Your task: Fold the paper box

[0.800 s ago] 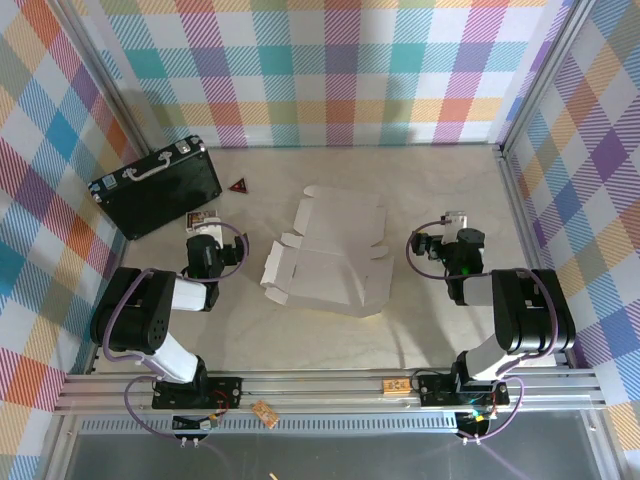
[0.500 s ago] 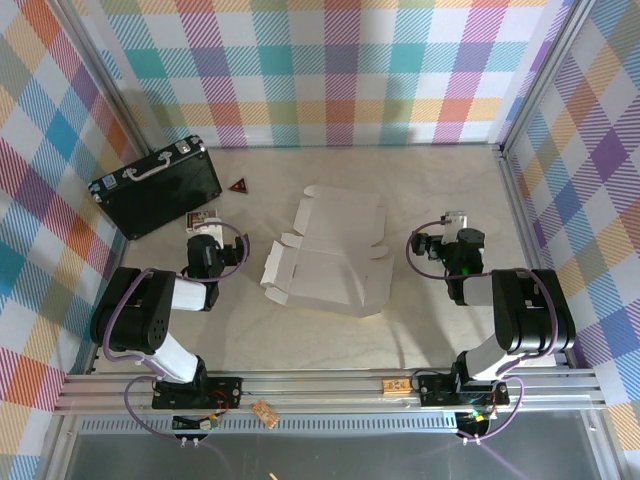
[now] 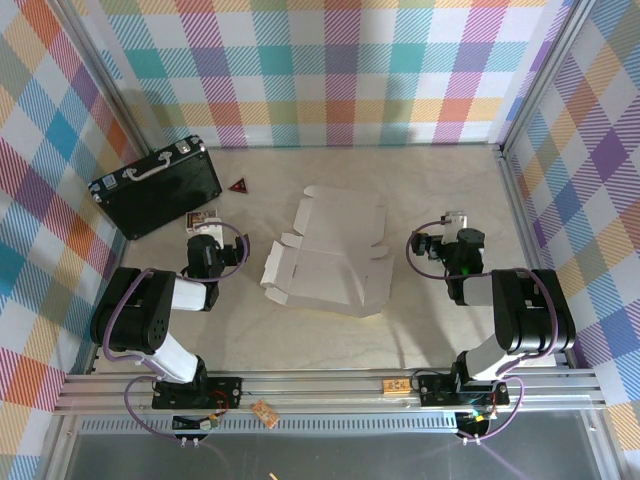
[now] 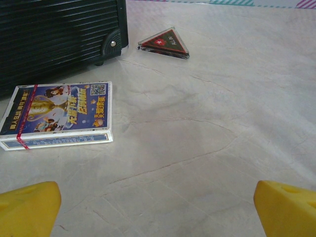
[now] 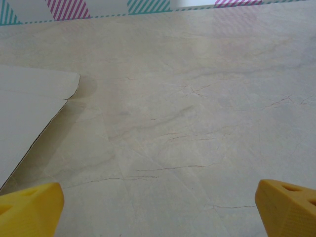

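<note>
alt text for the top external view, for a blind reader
An unfolded white paper box lies between the left end effector and the right end effector, both open and clear of it. A black hard case sits at the far left, with a card pack and a dark triangular piece nearby.

1. The table has a pale top with marble-like veins.
2. The paper box lies opened out near its middle, white side up.
3. A black hard case lies at 10 o'clock.
4. A small red triangle lies near the case's corner.
5. A printed card pack lies flat at 9 o'clock, just beside the case.
</note>
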